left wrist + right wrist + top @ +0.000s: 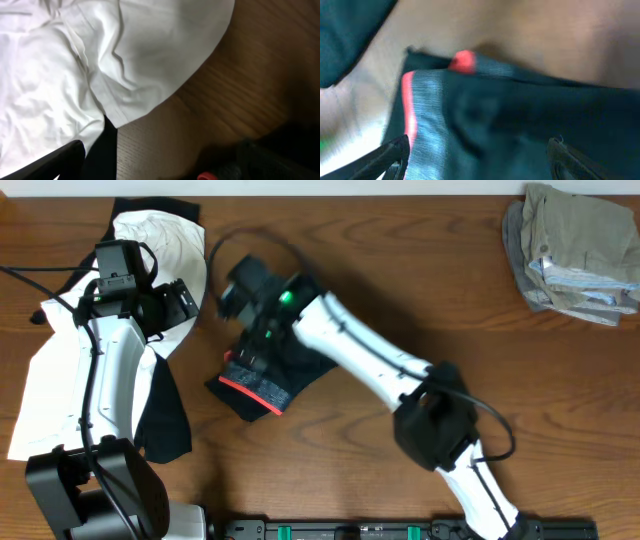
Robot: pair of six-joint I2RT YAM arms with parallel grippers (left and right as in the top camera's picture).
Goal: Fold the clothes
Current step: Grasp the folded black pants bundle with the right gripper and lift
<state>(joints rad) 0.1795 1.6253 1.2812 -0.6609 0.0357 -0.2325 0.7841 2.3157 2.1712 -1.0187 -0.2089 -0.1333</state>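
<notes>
Brown wood-grain table [400,240] fills the overhead view, its near edge cut off by the arm bases. The black pants [265,375] lie bunched in a compact fold at the middle of the table, and the right arm covers their upper half. Only the grey waistband [427,120] and its red-orange edge [409,110] show clearly. The right gripper [477,152] hangs just above them, its fingers spread wide to either side with nothing clamped. Blur in the right wrist view makes any print on the waistband unreadable. A green light [287,300] glows on that wrist.

At the left, the left gripper [155,165] is over the large white garment [60,370], jaws wide and empty; both fingertips are dark and cropped by the frame. A dark cloth [165,415] sticks out from under the white one, its shape mostly hidden. Khaki-beige garments [575,255] sit piled at the far right corner, partly out of frame.
</notes>
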